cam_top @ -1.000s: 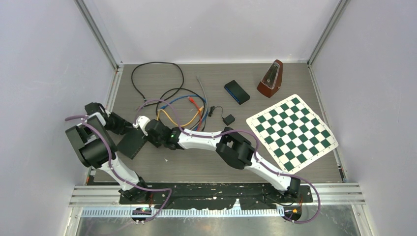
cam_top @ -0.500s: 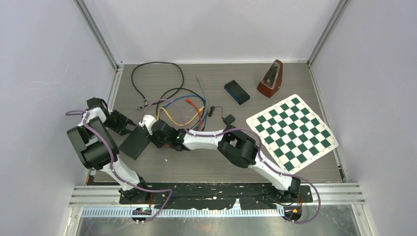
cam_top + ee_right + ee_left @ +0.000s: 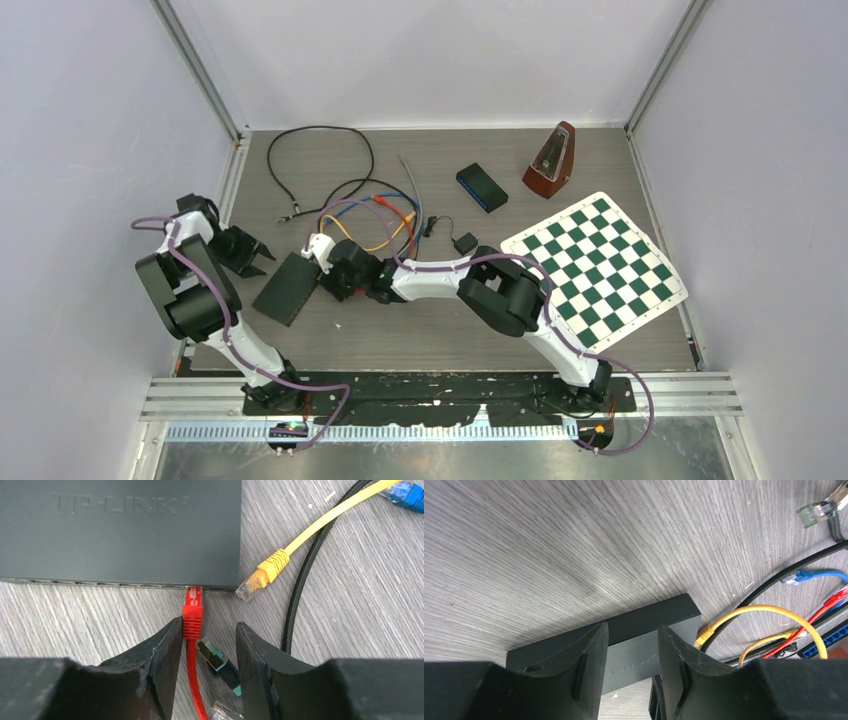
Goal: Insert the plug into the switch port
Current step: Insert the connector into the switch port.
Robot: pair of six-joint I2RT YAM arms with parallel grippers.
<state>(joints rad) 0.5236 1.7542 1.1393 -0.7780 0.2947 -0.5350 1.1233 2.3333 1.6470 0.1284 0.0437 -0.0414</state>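
Since the red plug (image 3: 193, 607) sits only partly in a port of the switch (image 3: 120, 530) at upper centre of the right wrist view, insertion looks unfinished, with left gripper (image 3: 632, 630) and right gripper (image 3: 208, 627) parted and empty, leaving the plug to be pushed home.

**Top external view:** the whole tabletop (image 3: 420, 340) is viewed from high above and behind the arm bases (image 3: 270, 395), facing down and away.

**Left wrist view:** the switch (image 3: 644, 630) is seen from low and close, past the left end effector (image 3: 631, 650), steeply down onto the tabletop.

**Right wrist view:** the switch's port edge is viewed steeply and very closely, framed by the right end effector (image 3: 209, 630).

The switch and the yellow cable (image 3: 774, 611) are shared by all three views.
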